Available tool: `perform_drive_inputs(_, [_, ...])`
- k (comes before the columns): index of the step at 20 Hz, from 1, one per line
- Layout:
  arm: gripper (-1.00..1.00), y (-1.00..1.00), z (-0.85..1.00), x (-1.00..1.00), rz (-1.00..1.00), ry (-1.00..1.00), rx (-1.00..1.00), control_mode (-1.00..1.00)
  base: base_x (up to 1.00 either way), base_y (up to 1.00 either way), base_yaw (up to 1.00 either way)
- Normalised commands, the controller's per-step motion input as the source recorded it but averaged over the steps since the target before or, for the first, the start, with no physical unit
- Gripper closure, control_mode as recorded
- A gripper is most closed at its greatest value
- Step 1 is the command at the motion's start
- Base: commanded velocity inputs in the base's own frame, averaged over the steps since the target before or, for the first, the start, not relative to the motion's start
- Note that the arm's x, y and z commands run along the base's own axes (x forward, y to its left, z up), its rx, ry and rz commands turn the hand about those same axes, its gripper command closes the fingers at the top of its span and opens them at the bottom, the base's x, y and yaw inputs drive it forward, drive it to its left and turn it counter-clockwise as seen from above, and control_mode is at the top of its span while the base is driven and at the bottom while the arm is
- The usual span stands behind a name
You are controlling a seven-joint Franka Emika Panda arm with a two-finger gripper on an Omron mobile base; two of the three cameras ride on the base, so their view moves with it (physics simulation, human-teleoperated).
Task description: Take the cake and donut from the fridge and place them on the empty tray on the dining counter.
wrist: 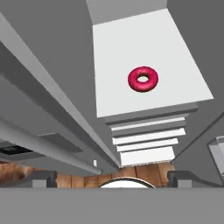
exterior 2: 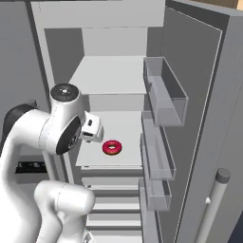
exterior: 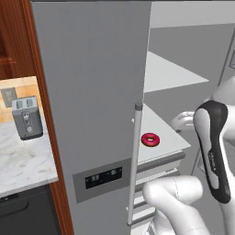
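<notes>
Your hand (wrist: 112,175) is wide open and holds nothing. In the hand view, the donut (wrist: 143,79) lies flat on a white fridge shelf (wrist: 122,52), up and a little right of the middle of the frame, well apart from your fingertips (wrist: 43,178) at the bottom. You'd likely reach forward into the fridge (exterior 2: 190,118) to get it.

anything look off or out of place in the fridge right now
Nothing stands out. The donut lies flat on a white shelf in the open fridge, apart from the walls. No spill or damage shows, and the door bins sit straight.
</notes>
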Motion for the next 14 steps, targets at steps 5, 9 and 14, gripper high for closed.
perform_drive_inputs(5, [-1.0,-0.13,-0.56,0.59,0.0,0.14,0.0,-1.0,0.0,0.0,0.0])
perform_drive_inputs(9, [-1.0,-0.21,-0.47,0.51,0.0,0.13,0.0,-1.0,0.0,0.0,0.0])
perform_drive_inputs(14, [-1.0,-0.27,-0.4,0.44,0.0,0.1,0.0,-1.0,0.0,0.0,0.0])
